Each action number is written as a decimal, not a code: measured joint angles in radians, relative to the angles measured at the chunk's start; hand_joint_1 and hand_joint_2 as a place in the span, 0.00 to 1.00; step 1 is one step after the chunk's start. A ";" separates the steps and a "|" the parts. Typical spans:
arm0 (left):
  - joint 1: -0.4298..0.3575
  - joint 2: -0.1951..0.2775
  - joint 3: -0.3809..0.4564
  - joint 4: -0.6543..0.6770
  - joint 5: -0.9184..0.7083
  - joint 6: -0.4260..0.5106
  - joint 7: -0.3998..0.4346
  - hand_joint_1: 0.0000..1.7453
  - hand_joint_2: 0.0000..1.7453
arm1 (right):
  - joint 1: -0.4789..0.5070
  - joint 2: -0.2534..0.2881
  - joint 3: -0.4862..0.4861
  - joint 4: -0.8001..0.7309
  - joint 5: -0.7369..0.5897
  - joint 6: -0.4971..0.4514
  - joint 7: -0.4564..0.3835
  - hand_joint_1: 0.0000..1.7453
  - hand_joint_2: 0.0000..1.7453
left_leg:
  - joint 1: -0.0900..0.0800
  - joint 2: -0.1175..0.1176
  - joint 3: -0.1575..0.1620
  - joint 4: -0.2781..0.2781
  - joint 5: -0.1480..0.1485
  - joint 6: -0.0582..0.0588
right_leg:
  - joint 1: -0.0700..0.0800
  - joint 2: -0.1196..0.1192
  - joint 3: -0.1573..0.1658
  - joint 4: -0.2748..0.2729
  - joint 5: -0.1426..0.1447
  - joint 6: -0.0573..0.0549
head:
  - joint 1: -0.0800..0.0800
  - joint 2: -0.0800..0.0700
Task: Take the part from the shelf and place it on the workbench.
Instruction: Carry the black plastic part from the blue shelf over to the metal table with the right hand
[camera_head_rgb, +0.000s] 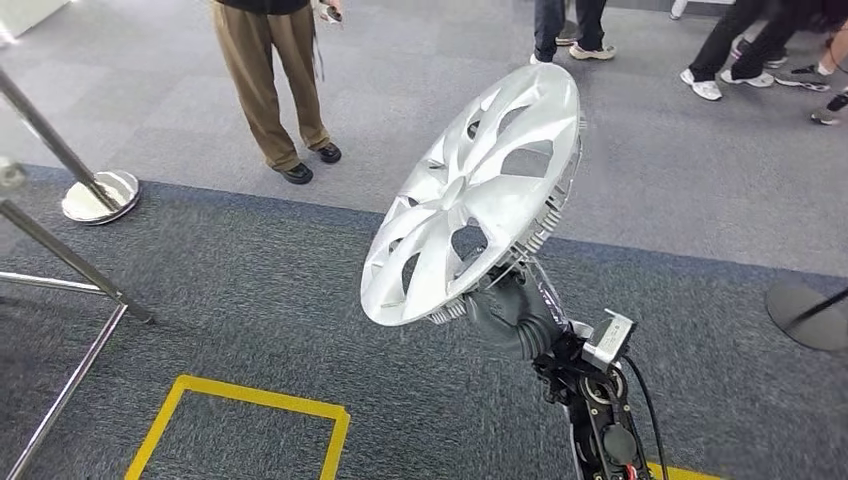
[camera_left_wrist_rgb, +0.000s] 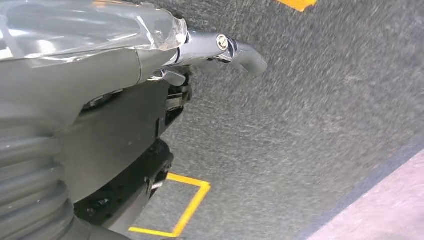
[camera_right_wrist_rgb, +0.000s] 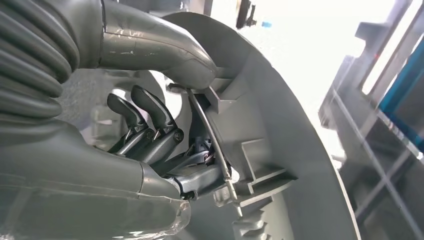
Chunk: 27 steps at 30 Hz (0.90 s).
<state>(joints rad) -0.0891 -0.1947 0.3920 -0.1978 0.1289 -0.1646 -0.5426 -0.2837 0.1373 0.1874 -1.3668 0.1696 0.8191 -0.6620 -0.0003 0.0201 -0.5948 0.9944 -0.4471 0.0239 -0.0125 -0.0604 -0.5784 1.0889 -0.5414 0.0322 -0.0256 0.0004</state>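
Behind wheel cover (camera_head_rgb: 470, 195), right hand (camera_head_rgb: 510, 315) fingers (camera_right_wrist_rgb: 150, 107) mostly hidden.

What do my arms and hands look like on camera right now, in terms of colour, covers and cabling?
The right hand has a grey ribbed wrist cover, a thick grey thumb and darker, glossy fingers. In the head view the right arm is dark below the wrist, with a black cable alongside and a small silver bracket. The left hand has the same grey ribbed cover, with clear film over it.

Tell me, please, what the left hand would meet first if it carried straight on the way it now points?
Probably only the grey carpet: the left hand hangs over the floor with nothing between, though the depth is hard to judge.
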 joint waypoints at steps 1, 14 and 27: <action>0.000 -0.001 0.000 0.000 0.002 0.000 0.000 0.00 1.00 | 0.001 -0.001 0.000 -0.001 0.002 0.000 0.002 1.00 1.00 | 0.001 -0.013 0.000 0.000 0.000 0.003 | -0.001 0.028 -0.030 0.066 -0.031 0.001 | 0.003 0.000; 0.004 -0.005 0.001 0.000 0.017 0.000 -0.003 0.00 1.00 | -0.030 0.008 0.012 0.005 0.014 0.000 0.015 1.00 1.00 | 0.006 -0.124 -0.032 0.032 -0.013 -0.037 | -0.008 0.105 -0.004 -0.063 0.072 -0.030 | 0.002 0.000; 0.004 -0.006 0.002 0.000 0.021 0.018 -0.020 0.00 1.00 | -0.042 0.014 0.019 0.017 0.010 0.000 0.015 1.00 1.00 | -0.009 0.044 -0.014 0.012 -0.007 -0.019 | 0.007 -0.051 0.020 -0.070 0.051 -0.019 | -0.001 0.000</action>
<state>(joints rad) -0.0852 -0.2011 0.3936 -0.1977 0.1503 -0.1467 -0.5627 -0.3254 0.1518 0.2059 -1.3500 0.1795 0.8191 -0.6475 -0.0091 0.0642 -0.6087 1.0065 -0.4540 0.0048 -0.0056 -0.1115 -0.5587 1.0191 -0.4903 0.0133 -0.0270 0.0004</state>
